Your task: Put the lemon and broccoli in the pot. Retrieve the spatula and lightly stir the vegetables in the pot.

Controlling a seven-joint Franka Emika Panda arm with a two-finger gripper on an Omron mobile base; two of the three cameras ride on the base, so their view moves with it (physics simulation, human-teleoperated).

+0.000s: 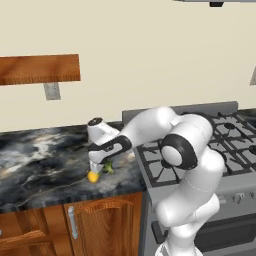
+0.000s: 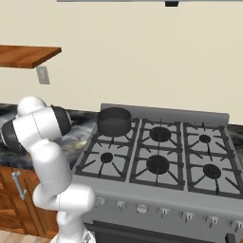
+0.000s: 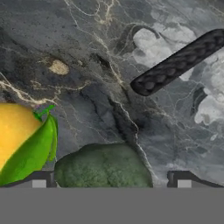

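My gripper (image 1: 96, 167) hangs low over the dark marble counter (image 1: 45, 155) left of the stove, open. In the hand view the broccoli (image 3: 103, 168) lies between my two spread fingertips (image 3: 39, 180), close under the hand. The lemon (image 3: 15, 133), with a green leaf on it, sits just left of the broccoli, outside the fingers. From the base, the lemon (image 1: 93, 176) and the broccoli (image 1: 108, 168) lie side by side near the counter's front edge. The spatula's black handle (image 3: 179, 63) lies slanted on the counter beyond them; its head is out of view. The pot (image 2: 114, 121) stands on the stove's back left burner.
The gas stove (image 2: 161, 156) with several burners stands right of the counter. A wooden shelf (image 1: 40, 69) hangs on the wall above the counter. Wooden cabinets (image 1: 95, 225) sit below the counter's front edge.
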